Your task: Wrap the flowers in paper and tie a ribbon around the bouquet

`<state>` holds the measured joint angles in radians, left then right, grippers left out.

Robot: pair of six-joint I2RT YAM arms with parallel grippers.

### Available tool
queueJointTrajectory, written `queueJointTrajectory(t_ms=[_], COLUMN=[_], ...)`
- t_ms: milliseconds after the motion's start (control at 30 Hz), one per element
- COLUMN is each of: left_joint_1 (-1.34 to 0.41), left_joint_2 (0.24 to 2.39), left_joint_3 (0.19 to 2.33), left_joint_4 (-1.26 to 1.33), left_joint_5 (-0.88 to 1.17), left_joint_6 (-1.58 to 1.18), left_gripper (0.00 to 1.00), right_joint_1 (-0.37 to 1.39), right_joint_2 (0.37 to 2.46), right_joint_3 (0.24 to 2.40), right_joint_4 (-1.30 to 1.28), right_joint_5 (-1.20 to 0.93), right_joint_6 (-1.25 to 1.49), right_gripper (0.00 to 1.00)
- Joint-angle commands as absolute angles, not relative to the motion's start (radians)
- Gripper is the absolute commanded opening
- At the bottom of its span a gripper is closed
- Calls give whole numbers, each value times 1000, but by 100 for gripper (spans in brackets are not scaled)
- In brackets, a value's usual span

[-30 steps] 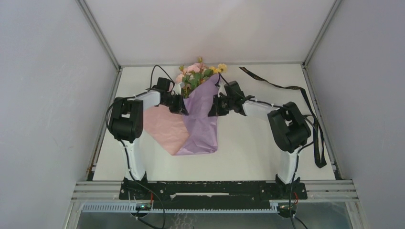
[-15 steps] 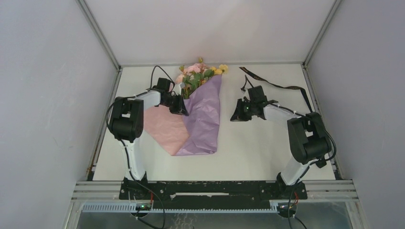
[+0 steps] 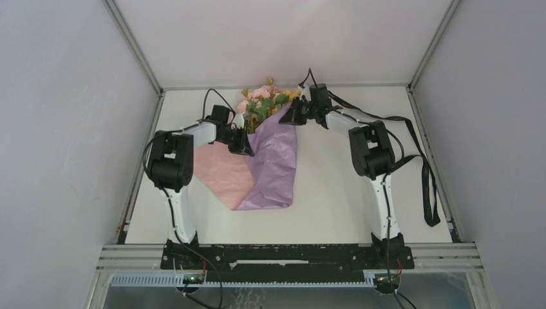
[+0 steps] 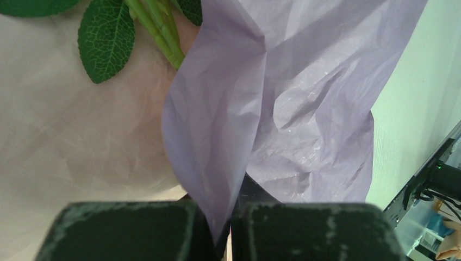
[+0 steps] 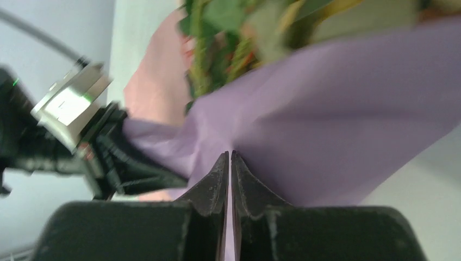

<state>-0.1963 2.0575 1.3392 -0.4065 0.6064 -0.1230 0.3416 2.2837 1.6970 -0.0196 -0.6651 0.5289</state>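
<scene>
The flowers (image 3: 263,100) lie at the far middle of the table on the paper (image 3: 273,167). The paper's lilac right half is folded over the stems, and its pale pink reverse (image 3: 222,170) is spread to the left. My left gripper (image 3: 241,145) is shut on a lilac fold (image 4: 217,136) just below the green stems (image 4: 157,32). My right gripper (image 3: 286,116) is shut, its tips (image 5: 229,155) against the paper's upper right part (image 5: 337,109) beside the blossoms (image 5: 244,32). Whether it pinches paper does not show. The dark ribbon (image 3: 427,187) trails down the table's right side.
The right arm's elbow (image 3: 368,149) stands over the table's middle right, with the ribbon's far end (image 3: 331,96) running behind it. White walls and metal posts close in the table on three sides. The left arm's wrist camera (image 5: 70,103) sits close beside the paper.
My right gripper left the paper's right edge, swung out to the right, then came up to the paper's far corner by the blossoms. The left gripper has kept its hold without moving.
</scene>
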Motion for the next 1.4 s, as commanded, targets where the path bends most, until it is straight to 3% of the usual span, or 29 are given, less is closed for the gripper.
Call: queueJointTrajectory(t_ms=[0,200,333,433,600,733,900,1200,1367], left_joint_1=[-202,-201,-201,-202,-201,-202,-201,-202,-201], left_joint_2=[2075,2082,2084,2082,2081,2079,2086,2087,2086], left_joint_3=[1352,1364,1367,1367,1364,1365,1372,1370,1370], left_joint_4=[-421,-436,-440,-439,-435,-431,-440,-443,-443], left_joint_5=[602,602,601,594,591,584,577,574,569], left_joint_6=[-108,-106,-104,-104,-107,-112,-118,-118,-115], left_gripper=[0,0,0,0,0,0,0,0,0], right_joint_1=[260,193,156,154,222,292,306,206,162], right_joint_2=[2412,2560,2556,2442,2166,2123,2246,2349,2386], right_joint_3=[1915,2215,2307,2246,1787,1565,1585,1721,1853], right_joint_4=[-80,-252,-336,-364,-174,-42,-10,-84,-230], right_joint_5=[-610,-458,-410,-404,-513,-605,-615,-428,-389], right_joint_6=[584,558,511,440,383,430,518,560,545], right_gripper=[11,11,10,11,13,13,11,9,9])
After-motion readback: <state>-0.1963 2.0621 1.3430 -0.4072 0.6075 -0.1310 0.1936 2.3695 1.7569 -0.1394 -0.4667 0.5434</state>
